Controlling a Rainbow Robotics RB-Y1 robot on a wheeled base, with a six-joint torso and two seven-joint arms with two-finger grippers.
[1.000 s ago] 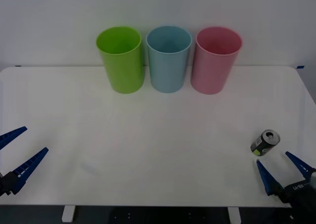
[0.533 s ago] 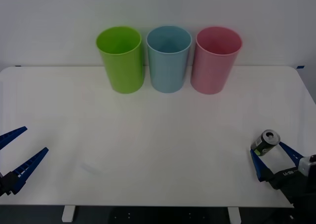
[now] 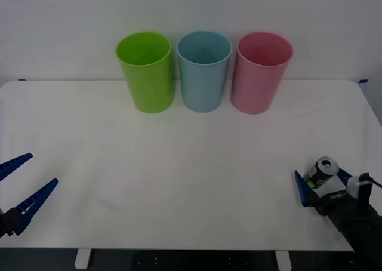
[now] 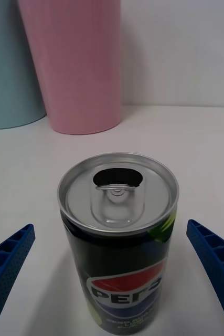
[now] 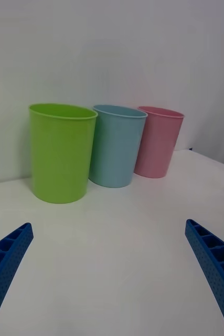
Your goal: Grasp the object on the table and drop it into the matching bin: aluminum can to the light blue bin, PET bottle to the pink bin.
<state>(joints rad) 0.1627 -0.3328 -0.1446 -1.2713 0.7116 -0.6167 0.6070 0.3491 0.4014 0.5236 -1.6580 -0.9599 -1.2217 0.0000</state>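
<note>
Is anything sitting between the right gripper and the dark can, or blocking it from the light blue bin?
Nothing visible: the right gripper brackets the dark aluminum can, and bare white table stretches to the light blue plastic bin.

Front overhead; both wrist views low, sharing pink bin (image 3: 261, 72).

right tool (image 3: 320, 182) advanced, now straddling aluminum can (image 3: 320, 172)

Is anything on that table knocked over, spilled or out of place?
Nothing stands out. The aluminum can stands upright, already opened, with no spill, between the open right gripper fingers. All three bins stand upright in a row.
</note>
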